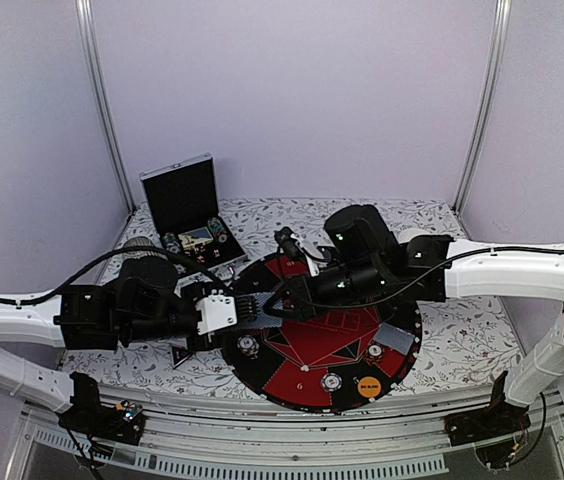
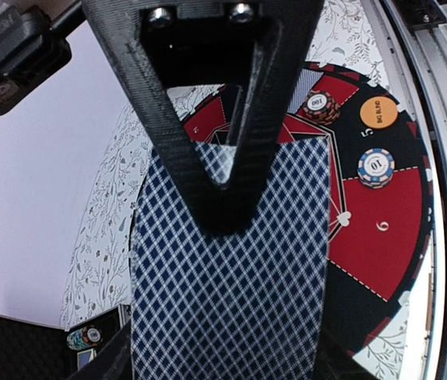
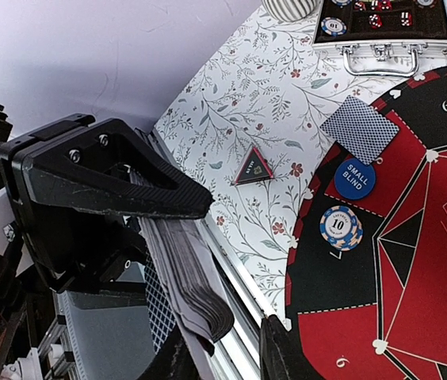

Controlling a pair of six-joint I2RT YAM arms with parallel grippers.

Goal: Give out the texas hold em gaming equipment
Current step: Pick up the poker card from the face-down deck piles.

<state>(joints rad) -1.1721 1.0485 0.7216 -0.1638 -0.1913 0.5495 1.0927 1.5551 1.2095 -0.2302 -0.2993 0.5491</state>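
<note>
With left end effector point(image 1: 255, 308) clamped on deck point(image 2: 223, 301), right end effector point(image 3: 185, 265) reaching for top card, pull apart flat. Avoid doubles.

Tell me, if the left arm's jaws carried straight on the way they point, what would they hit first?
Most likely the right gripper, facing the left gripper and its deck of cards nose to nose above the mat, reaching for a card. Their heights are hard to compare.

Left pincer point(image 1: 254, 312) clamped, right pincer point(image 1: 284, 300) part open, tips meeting mid-table
</note>
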